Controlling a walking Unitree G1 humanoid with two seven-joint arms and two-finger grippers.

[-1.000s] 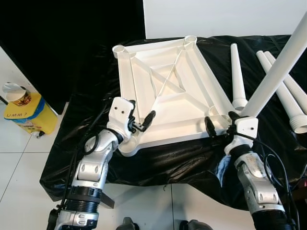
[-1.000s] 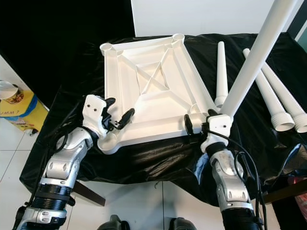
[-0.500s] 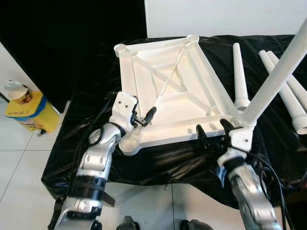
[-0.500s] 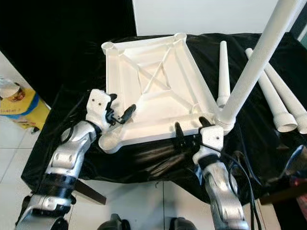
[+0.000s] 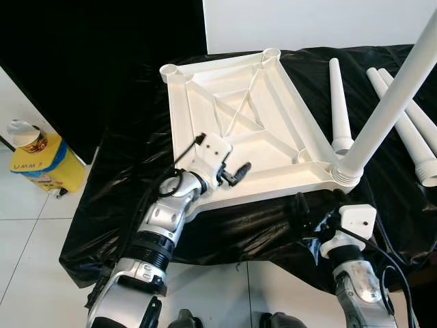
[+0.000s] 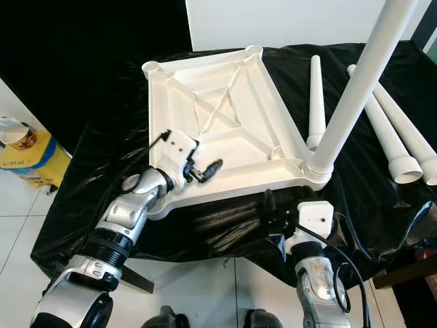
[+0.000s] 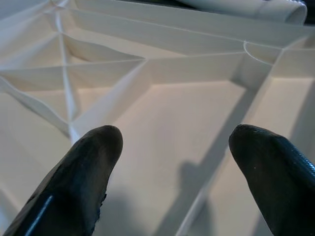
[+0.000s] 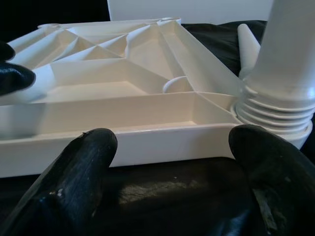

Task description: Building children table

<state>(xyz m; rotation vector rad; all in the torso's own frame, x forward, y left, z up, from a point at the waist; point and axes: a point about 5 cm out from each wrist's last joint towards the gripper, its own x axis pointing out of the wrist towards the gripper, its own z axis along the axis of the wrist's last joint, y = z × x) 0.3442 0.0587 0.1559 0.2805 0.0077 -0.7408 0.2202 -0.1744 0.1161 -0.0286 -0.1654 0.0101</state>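
Left gripper [image 5: 235,174]: fingers spread apart, empty, hovering over the near-left portion of the white tabletop [image 5: 235,116], above its ribbed underside. In the left wrist view both black fingertips [image 7: 93,147] frame a bare panel between ribs; contact with the plastic cannot be told.

Right gripper [image 6: 273,208]: fingers apart, empty, sitting just near of the tabletop's near edge, over the black sheet [image 5: 123,171]. Right wrist view looks along the near rim toward the threaded base of the mounted leg.

Tabletop lies upside down on the black sheet, centre of the scene, ribs and diagonal cross braces facing up. One white leg [image 5: 389,102] stands in the near-right corner socket, rising up and to the right. Three loose legs [image 5: 338,102] lie on the sheet to the right of the tabletop. Far-left, far-right and near-left corner sockets are open.

Yellow container [image 5: 44,160] stands on the tiled floor at left.
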